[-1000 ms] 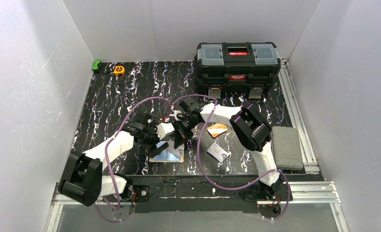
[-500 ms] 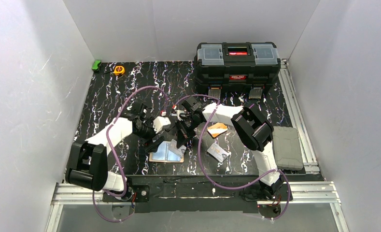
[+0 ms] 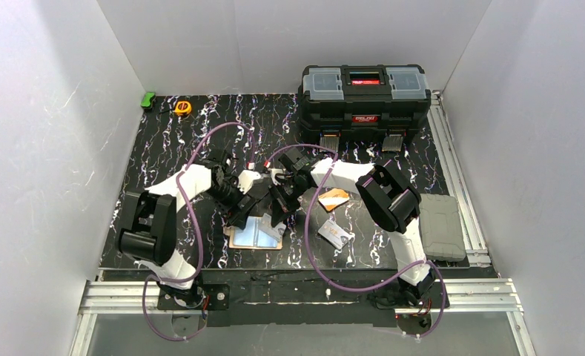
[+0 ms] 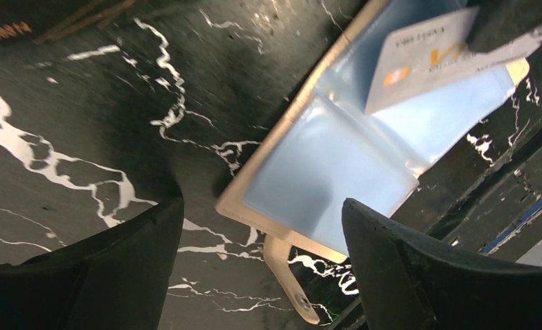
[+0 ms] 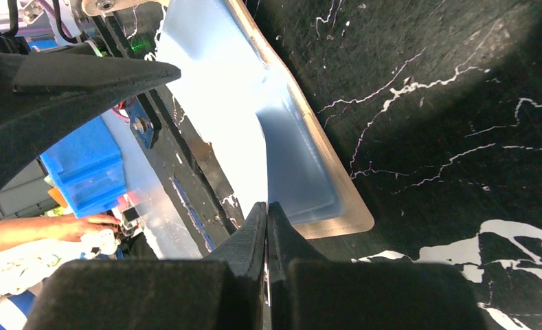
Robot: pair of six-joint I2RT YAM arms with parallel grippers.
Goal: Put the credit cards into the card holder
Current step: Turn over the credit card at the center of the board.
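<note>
The card holder (image 3: 253, 236) lies open on the black mat, cream rim around light blue pockets, snap tab (image 4: 290, 278) pointing away from it. My right gripper (image 5: 266, 208) is shut on a white credit card (image 4: 422, 58), held tilted over the holder's far pocket (image 4: 453, 103). My left gripper (image 4: 262, 206) is open, its fingers straddling the holder's near corner (image 4: 237, 203) from just above. An orange-yellow card (image 3: 334, 199) and a silver-white card (image 3: 334, 234) lie flat to the right of the holder.
A big black toolbox (image 3: 364, 96) stands at the back right. A grey case (image 3: 440, 226) lies by the mat's right edge. A yellow tape measure (image 3: 182, 107) and a green object (image 3: 148, 99) sit in the back left corner. White walls enclose the table.
The left arm has swung in to the right, drawing its gripper back to the holder's corner with its jaws slightly narrower. The right gripper has held its place with the card.
</note>
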